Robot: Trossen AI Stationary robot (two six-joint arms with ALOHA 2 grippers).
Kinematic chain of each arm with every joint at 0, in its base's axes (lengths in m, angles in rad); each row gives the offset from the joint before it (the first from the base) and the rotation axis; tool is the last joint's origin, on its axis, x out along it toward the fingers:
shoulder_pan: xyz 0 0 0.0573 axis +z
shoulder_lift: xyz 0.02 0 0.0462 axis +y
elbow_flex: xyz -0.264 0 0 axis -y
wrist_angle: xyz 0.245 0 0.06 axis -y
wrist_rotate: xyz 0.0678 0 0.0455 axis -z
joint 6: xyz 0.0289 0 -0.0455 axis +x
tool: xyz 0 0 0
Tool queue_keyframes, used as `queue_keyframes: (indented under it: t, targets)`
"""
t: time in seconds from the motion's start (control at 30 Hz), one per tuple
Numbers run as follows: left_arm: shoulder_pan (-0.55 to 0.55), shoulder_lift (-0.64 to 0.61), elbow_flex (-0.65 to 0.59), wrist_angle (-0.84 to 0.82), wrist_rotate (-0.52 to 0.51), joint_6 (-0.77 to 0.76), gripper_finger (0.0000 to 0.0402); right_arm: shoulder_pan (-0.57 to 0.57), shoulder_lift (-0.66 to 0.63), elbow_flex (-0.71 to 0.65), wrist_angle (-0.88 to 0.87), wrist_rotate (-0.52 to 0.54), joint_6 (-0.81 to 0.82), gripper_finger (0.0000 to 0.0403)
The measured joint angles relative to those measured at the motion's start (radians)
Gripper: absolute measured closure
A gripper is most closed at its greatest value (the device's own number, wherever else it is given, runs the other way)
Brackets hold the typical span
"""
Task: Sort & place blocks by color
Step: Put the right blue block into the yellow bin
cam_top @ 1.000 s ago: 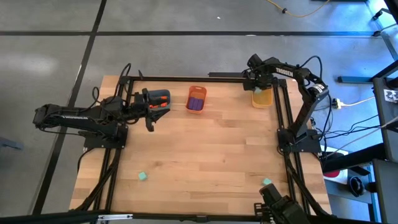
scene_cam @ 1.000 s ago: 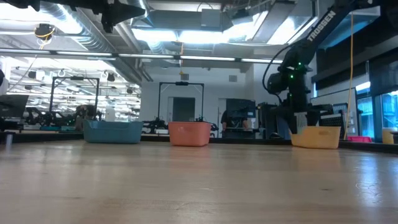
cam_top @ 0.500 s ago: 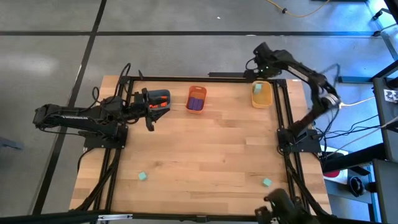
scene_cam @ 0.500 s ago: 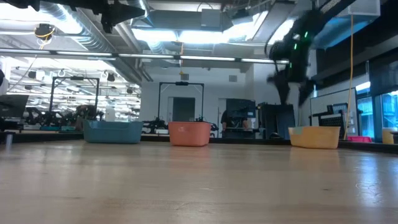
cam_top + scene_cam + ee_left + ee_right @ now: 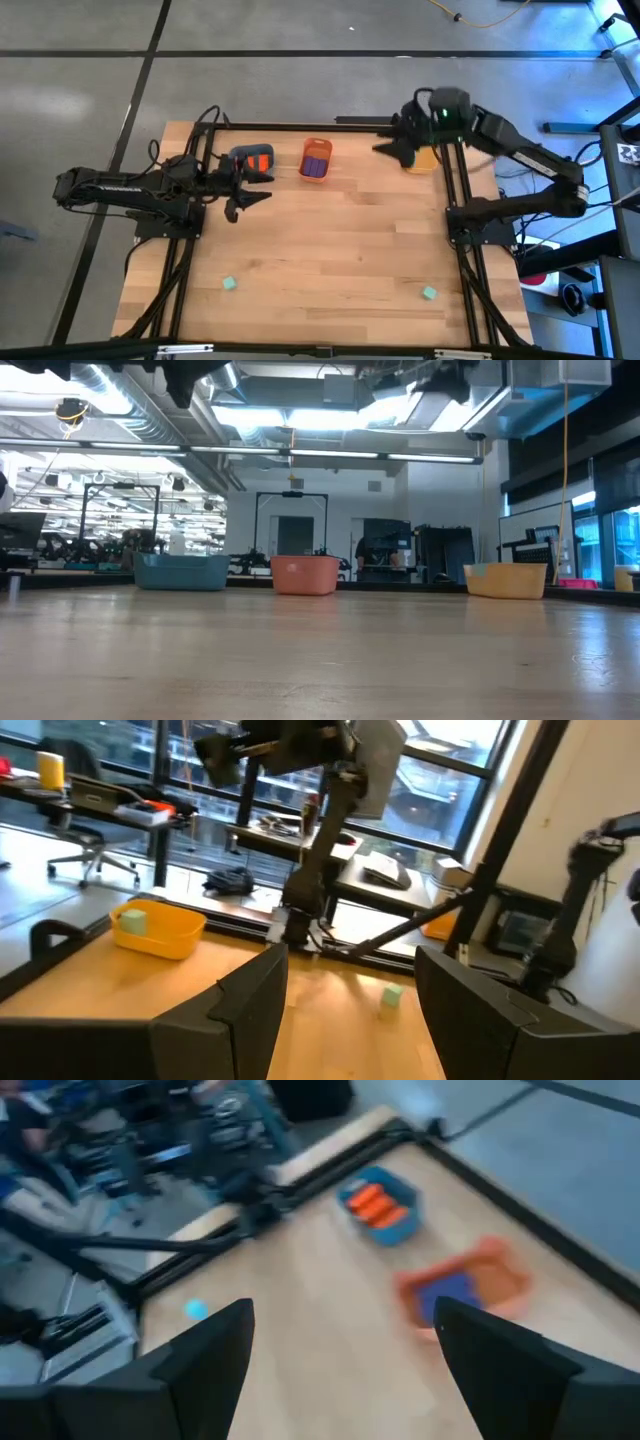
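R claw (image 5: 385, 147) had left the yellow tray (image 5: 424, 157) and swung inward over the counter (image 5: 340, 250), jaws wide and empty, so a green cube looked delivered. L claw (image 5: 258, 194) hung open, empty, by the blue tray (image 5: 252, 159). Two green cubes (image 5: 230, 284) (image 5: 429, 293) remained near the front edge, prob. next.

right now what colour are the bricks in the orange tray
Purple. The bricks in the orange tray show best in the high view.
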Motion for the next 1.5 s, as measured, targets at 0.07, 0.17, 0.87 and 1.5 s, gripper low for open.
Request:
queue_keyframes:
  t: [0.07, 0.17, 0.87, 1.5]
  targets:
    - [0.0, 0.0, 0.0, 0.0, 0.003, 0.0, 0.0191, 0.101, -0.01, 0.0, -0.003, 0.081, 0.023, 0.0091]
    - [0.0, 0.0, 0.0, 0.004, -0.003, 0.001, 0.0191, 0.234, -0.012, -0.016, 0.008, 0.21, 0.036, 0.0091]
    - [0.0, 0.002, 0.0, -0.02, -0.065, 0.009, 0.0191, 0.39, -0.05, -0.524, 0.807, 0.143, 0.029, 0.0091]
    - [0.0, 0.002, 0.0, -0.066, -0.084, 0.009, 0.0191, 0.39, -0.049, -0.524, 0.813, 0.107, -0.128, 0.0091]
